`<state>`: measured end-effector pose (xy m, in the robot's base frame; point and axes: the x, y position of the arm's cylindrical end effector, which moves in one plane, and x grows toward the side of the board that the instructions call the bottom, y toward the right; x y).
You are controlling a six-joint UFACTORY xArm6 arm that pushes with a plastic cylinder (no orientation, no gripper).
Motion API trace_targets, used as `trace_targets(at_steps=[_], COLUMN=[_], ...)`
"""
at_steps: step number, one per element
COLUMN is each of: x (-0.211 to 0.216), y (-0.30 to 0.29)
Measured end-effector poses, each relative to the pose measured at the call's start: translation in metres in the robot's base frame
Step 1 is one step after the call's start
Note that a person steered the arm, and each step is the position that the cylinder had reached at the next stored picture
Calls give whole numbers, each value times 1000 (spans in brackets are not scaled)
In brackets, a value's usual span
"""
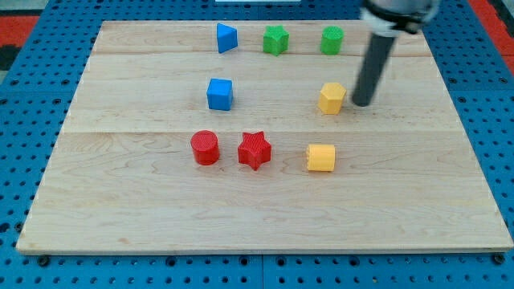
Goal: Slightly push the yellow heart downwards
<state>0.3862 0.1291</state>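
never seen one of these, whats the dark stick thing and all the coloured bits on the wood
The dark stick is a rod on the end of a robot arm. It has no hand and holds nothing; its lower end, my tip, slides over the pale wooden board to nudge blocks. There is one camera, looking down at the board from one side.

Eight small plastic blocks lie there: a blue wedge-like block, a green star and a green rounded block along the view's top; a blue cube; a red cylinder; a red star; and two yellow blocks, upper and lower. My tip sits just right of the upper yellow one.
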Motion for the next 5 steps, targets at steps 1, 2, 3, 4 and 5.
trace_targets(at_steps=[1,2,3,4,5], x=[0,0,27,58,105], y=[1,1,-1,-30,-69])
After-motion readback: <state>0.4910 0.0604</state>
